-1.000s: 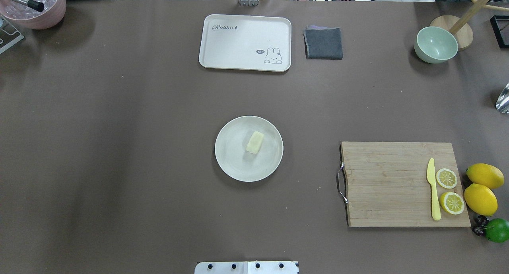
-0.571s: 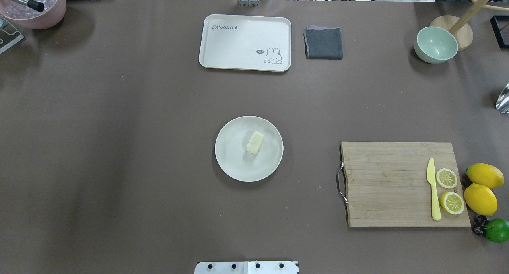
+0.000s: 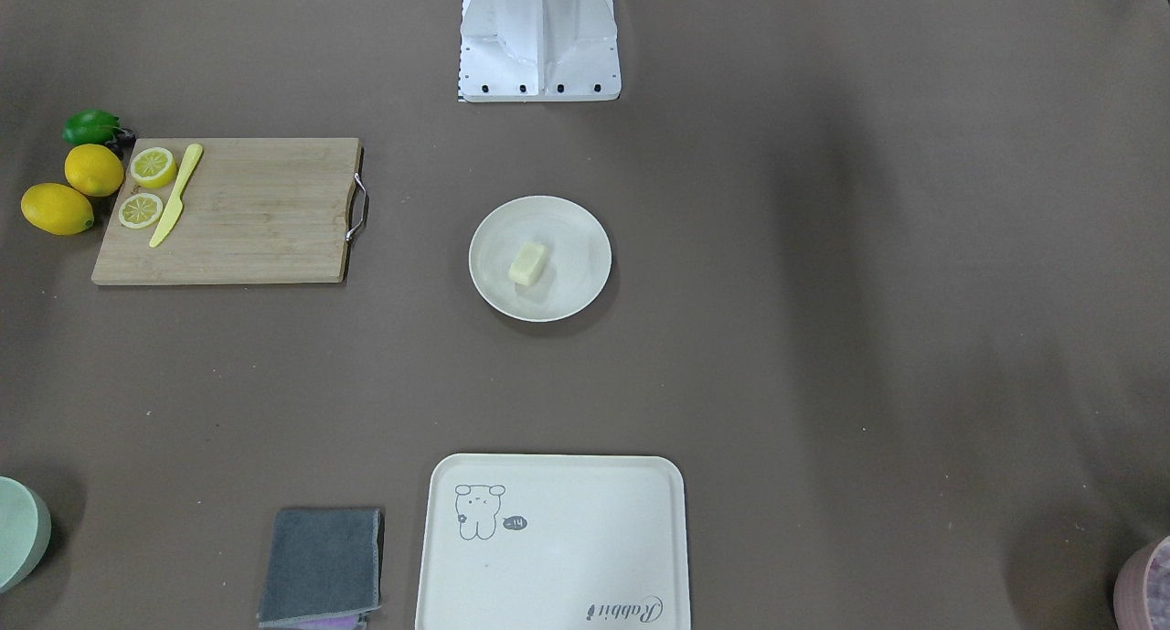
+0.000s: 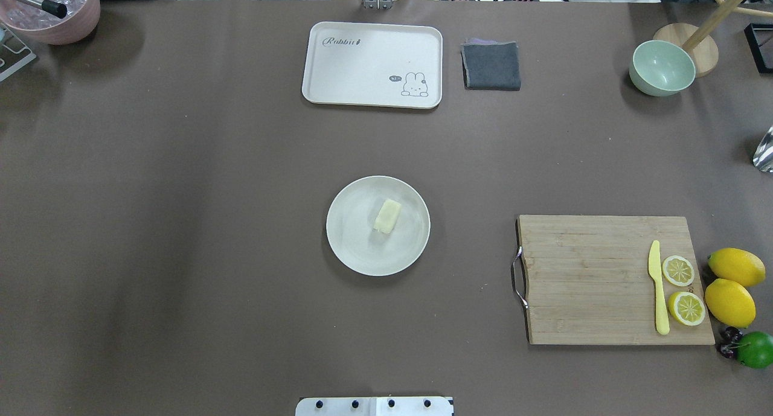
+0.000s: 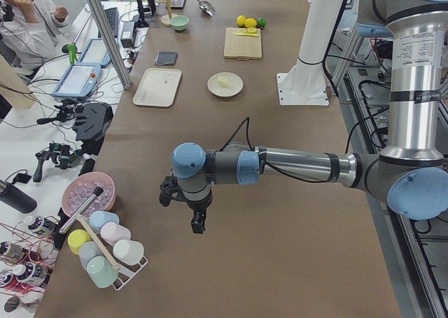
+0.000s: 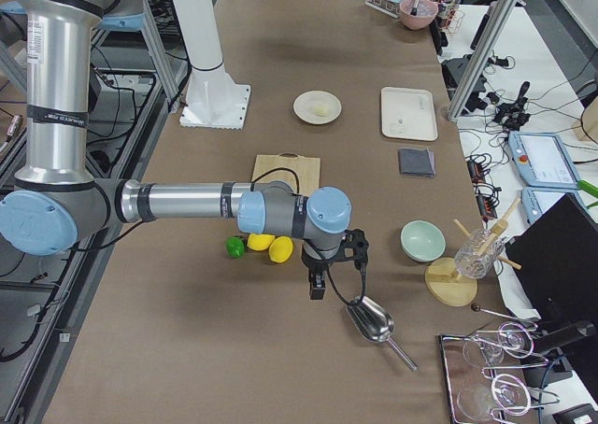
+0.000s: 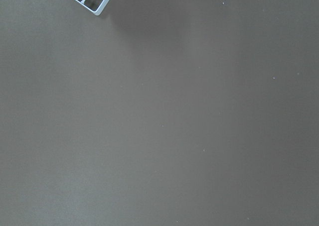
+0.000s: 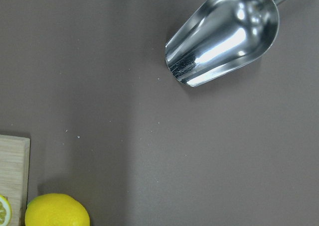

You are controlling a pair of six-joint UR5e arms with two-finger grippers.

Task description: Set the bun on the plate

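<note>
The pale cream-yellow bun [image 4: 387,215] lies on the round off-white plate [image 4: 350,247] at the middle of the table, a little off its centre. It also shows as the bun [image 3: 528,262] on the plate [image 3: 571,287] in the front-facing view. Neither arm is near it. My left gripper [image 5: 198,223] hangs over bare table far out at the left end, near the cup rack. Beyond the cutting board at the right end, my right gripper [image 6: 318,289] hangs beside the metal scoop [image 6: 372,319]. I cannot tell whether either one is open or shut.
A cream tray [image 4: 372,64] and grey cloth [image 4: 491,65] lie at the far edge. The cutting board [image 4: 592,283] holds a yellow knife [image 4: 658,289] and lemon slices, with lemons [image 4: 731,286] and a lime beside it. A green bowl [image 4: 661,69] stands at far right. A person [image 5: 31,24] sits at the side.
</note>
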